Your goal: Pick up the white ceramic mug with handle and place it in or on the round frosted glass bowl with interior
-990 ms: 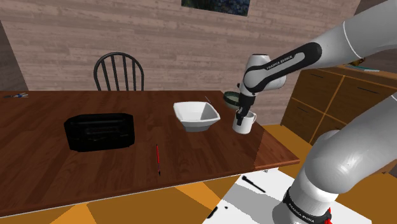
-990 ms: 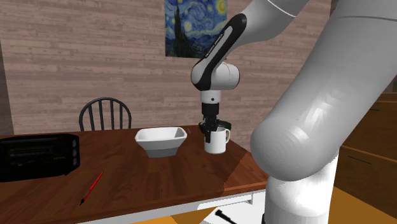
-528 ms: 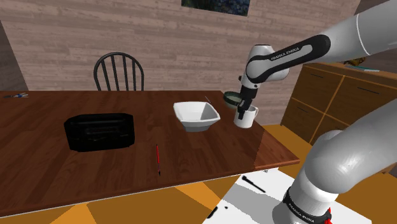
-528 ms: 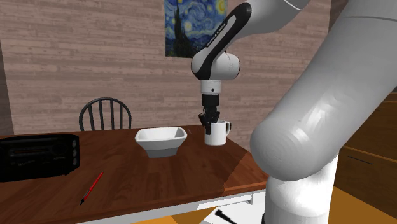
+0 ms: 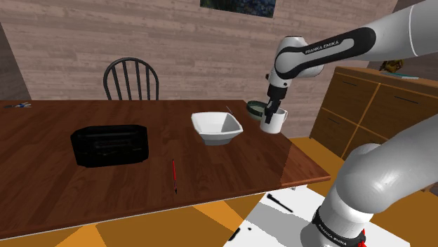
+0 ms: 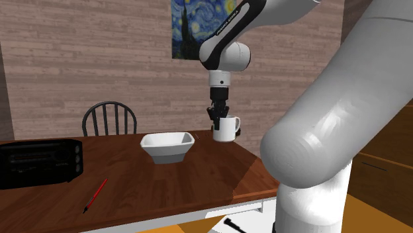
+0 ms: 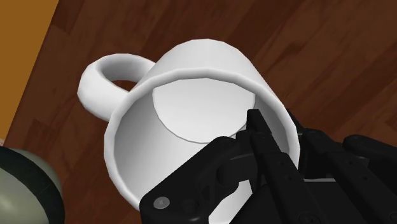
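White mug with a loop handle [image 5: 274, 123] hangs off the brown wooden surface [image 5: 105, 175], so the pick looks done. The black gripper [image 5: 271, 112] is clamped on the mug's wall, one finger inside the rim and one outside, and in the wrist view the gripper [image 7: 277, 137] bites that rim while the mug [image 7: 203, 63] tips slightly, handle on the far side from the fingers.

What's left is the carry and the drop. The round, dark greenish bowl [image 5: 256, 107] sits near the mug's ten o'clock in the shoulder view, near the surface's far edge, and it peeks in as a grey-green curve [image 7: 25, 184] beyond the handle.

Contents: the mug is empty, its pale floor plainly visible. The square white bowl [image 5: 217, 128] at its nine o'clock is empty too. I can't tell what the round bowl holds.

From the second exterior view, the mug [image 6: 226, 129] dangles under the gripper [image 6: 219, 119].
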You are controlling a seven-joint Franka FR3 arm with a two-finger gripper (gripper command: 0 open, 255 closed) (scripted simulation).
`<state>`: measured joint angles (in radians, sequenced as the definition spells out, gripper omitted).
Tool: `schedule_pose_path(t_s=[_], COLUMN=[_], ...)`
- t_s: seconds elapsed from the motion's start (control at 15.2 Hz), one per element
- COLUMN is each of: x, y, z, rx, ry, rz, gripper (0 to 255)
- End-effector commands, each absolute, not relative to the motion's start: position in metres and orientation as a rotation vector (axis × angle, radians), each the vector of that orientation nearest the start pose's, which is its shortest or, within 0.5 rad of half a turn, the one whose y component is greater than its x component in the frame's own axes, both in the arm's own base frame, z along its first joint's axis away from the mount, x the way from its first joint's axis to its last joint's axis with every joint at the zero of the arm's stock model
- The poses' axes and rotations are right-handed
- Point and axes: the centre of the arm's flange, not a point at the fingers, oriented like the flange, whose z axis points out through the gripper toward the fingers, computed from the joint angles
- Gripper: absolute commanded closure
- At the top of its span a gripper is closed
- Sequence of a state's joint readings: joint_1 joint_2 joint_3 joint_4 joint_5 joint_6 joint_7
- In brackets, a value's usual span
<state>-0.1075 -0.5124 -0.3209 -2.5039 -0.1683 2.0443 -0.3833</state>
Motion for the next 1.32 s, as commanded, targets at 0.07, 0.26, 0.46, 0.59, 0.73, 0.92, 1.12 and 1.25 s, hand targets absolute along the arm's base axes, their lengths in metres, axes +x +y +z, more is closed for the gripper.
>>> schedule_pose_path(t_s=[0.07, 0.26, 0.46, 0.59, 0.73, 0.92, 1.12, 1.25], x=[0.358, 0.358, 0.358, 0.358, 0.365, 0.387, 0.409, 0.423], y=[-0.177, -0.177, -0.177, -0.177, -0.188, -0.221, -0.255, -0.277], z=[0.47, 0.485, 0.501, 0.512, 0.515, 0.517, 0.519, 0.52], rx=[-3.149, -3.149, -3.149, -3.149, -3.149, -3.149, -3.149, -3.149], ry=[-0.103, -0.103, -0.103, -0.103, -0.103, -0.103, -0.103, -0.103], rz=[-0.055, -0.055, -0.055, -0.055, -0.055, -0.055, -0.055, -0.055], gripper=[255, 255, 255, 255, 255, 255, 255, 255])
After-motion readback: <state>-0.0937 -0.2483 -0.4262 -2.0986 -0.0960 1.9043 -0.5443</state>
